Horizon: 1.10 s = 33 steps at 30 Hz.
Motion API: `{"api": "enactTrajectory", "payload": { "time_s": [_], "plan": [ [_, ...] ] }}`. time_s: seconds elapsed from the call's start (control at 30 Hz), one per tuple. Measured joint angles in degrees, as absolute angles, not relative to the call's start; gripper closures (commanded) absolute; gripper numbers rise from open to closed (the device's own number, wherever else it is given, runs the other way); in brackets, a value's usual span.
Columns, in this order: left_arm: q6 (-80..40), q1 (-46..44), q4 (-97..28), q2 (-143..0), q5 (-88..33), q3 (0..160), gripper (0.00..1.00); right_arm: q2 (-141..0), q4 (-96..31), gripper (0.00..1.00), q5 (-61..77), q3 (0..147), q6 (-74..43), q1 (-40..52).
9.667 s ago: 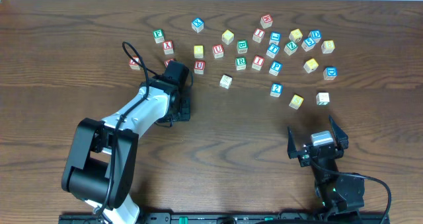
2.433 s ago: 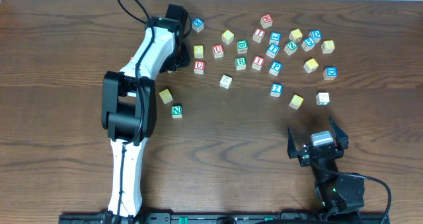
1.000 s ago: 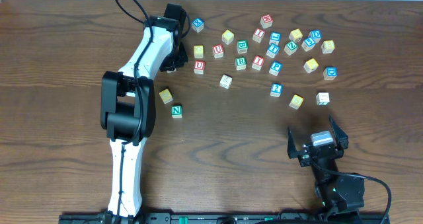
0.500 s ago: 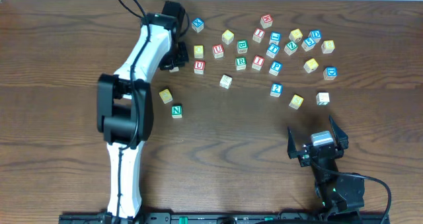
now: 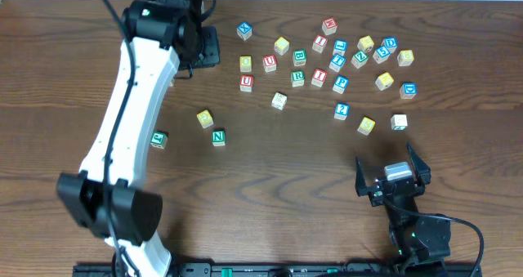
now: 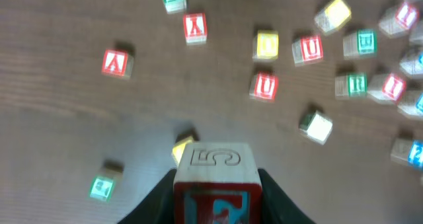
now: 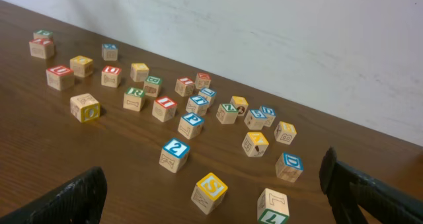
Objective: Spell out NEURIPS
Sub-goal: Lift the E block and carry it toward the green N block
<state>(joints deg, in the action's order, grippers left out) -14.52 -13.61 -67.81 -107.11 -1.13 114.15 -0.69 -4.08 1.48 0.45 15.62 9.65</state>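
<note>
Change from half a second ago: my left arm, then stretched low across the left of the table (image 5: 270, 187), now stands raised. My left hand (image 6: 215, 207) has moved from the near-left edge of the cube cluster to the far-left corner. It is clamped on the E cube (image 6: 213, 161), which is lifted clear of the table. The cube's top face shows a 5, and its near face is red with a blue letter cut off by the frame edge. A green cube (image 5: 159, 138) that my arm covered is now exposed, left of the N cube (image 5: 218, 136). All other cubes lie where they did.

My right hand (image 5: 391, 169) has not moved. It sits at the near right with its fingers spread wide, holding nothing.

Task cubes:
- The N cube stands near-left, apart from the cluster.
- The U cube (image 5: 247, 82), R cube (image 5: 297, 78), I cube (image 5: 319, 77) and P cube (image 5: 341, 84) lie roughly in a line, left to right, along the cluster's near side.
- The S cube (image 7: 210, 192) lies near-right, closest to my right hand.

Obstructions:
- A yellow cube (image 5: 204, 118) sits just beside the N cube, on its far-left side.
- A pale cube (image 5: 279, 100) lies near the U cube, on its near-right.
- From overhead, my left arm hides the far-left cubes. The wrist view shows two red cubes and one green cube there.
</note>
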Motion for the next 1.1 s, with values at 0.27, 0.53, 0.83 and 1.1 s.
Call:
{"api": "enactTrajectory", "payload": {
  "time_s": [0.27, 0.53, 0.83, 1.1],
  "plan": [
    [-12.1, -18.3, -74.0, -102.1, -1.1, 113.0, 0.92, -0.7, -4.1, 0.01, 1.5, 0.4, 15.6, 9.6],
    [-12.9, -20.8, -66.1, -97.1, -1.1, 97.7, 0.92, -0.7, -4.1, 0.01, 1.5, 0.4, 15.6, 9.6],
    [-18.9, -25.1, -53.1, -86.6, -1.2, 71.5, 0.92, -0.7, -4.1, 0.01, 1.5, 0.4, 15.6, 9.6],
    [-25.4, -32.0, -44.3, -85.6, -1.2, 63.3, 0.92, -0.7, -4.1, 0.01, 1.5, 0.4, 15.6, 9.6]
  ]
}}
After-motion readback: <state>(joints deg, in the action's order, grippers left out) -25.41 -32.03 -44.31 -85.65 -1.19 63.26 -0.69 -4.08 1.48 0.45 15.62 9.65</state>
